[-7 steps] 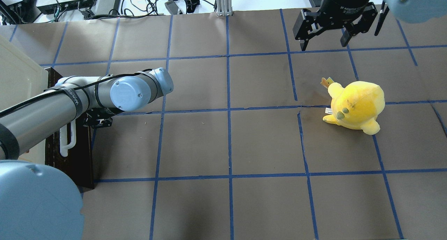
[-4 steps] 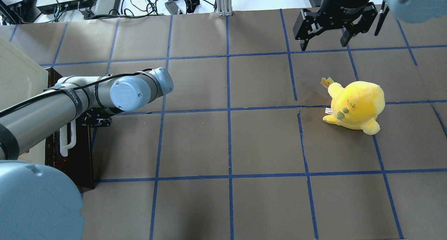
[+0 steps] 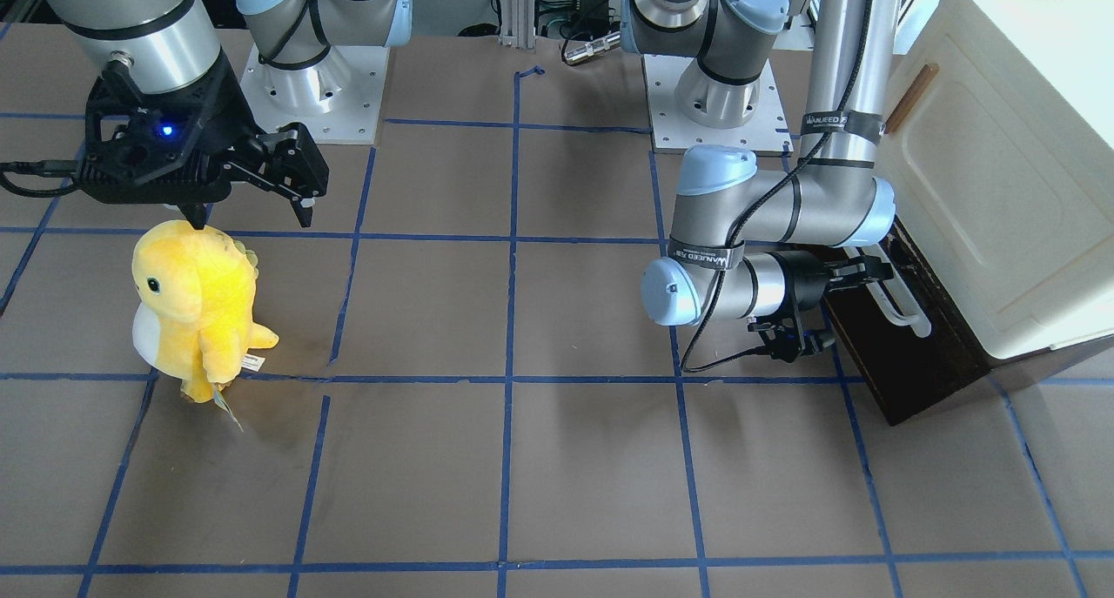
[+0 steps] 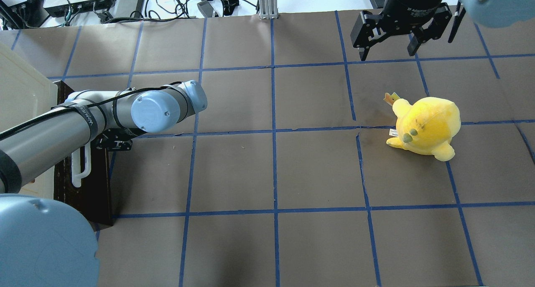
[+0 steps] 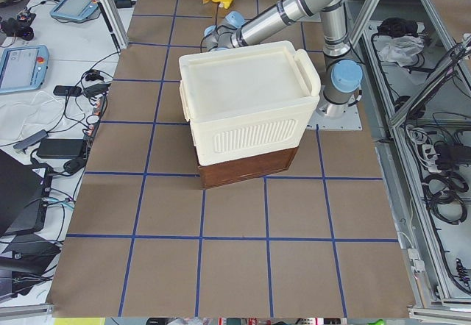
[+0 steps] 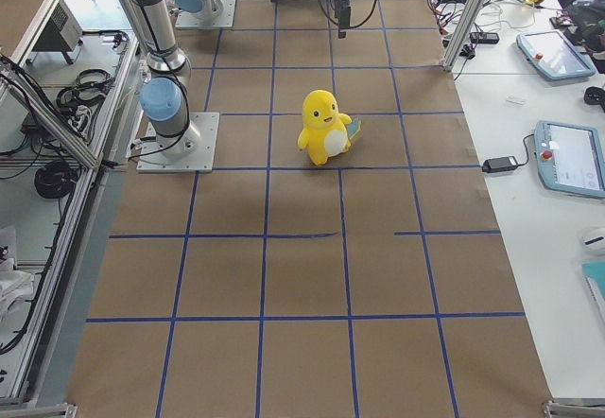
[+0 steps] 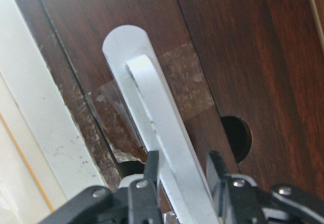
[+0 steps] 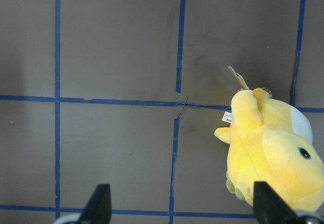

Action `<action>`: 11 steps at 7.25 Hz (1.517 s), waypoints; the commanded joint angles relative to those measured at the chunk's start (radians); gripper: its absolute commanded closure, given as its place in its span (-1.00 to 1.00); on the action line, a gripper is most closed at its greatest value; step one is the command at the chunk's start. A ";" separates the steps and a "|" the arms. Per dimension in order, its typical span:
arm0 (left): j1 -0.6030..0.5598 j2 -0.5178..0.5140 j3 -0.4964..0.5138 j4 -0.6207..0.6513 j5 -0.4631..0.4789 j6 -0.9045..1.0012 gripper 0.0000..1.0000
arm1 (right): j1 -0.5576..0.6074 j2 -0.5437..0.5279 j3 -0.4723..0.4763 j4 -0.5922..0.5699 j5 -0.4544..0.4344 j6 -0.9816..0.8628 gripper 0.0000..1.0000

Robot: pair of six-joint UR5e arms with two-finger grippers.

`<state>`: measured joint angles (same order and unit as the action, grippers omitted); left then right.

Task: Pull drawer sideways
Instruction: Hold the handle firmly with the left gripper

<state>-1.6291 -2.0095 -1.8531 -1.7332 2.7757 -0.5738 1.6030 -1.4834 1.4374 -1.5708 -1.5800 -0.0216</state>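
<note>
Your left gripper point(image 7: 183, 157) straddles the white handle point(image 7: 152, 107) of the drawer point(image 3: 905, 363), jaws part open (not yet closed on it). The drawer sits under the cream cabinet point(image 3: 1001, 189). Well away from the cabinet, your right gripper point(image 8: 182, 187) hangs wide open and empty.

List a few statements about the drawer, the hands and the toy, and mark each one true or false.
1. The left hand has a finger on either side of the white handle of the drawer. True.
2. The right hand grips the yellow toy. False: it is open and empty.
3. The toy lies on top of the cabinet. False: it stands upright on the table, far from the cabinet.
4. The brown drawer sits under the cream cabinet. True.
</note>
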 commanded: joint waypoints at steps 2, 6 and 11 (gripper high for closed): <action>0.000 0.000 0.000 0.000 -0.005 0.000 0.21 | 0.000 0.000 0.000 0.000 0.000 0.000 -1.00; 0.000 0.000 0.000 0.006 -0.008 0.000 0.34 | 0.000 0.000 0.000 0.000 0.000 0.000 -1.00; 0.000 0.000 0.003 0.009 -0.007 0.003 0.36 | 0.000 0.000 0.000 0.000 0.000 0.000 -1.00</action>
<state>-1.6291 -2.0108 -1.8511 -1.7244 2.7687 -0.5719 1.6030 -1.4834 1.4373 -1.5708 -1.5800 -0.0214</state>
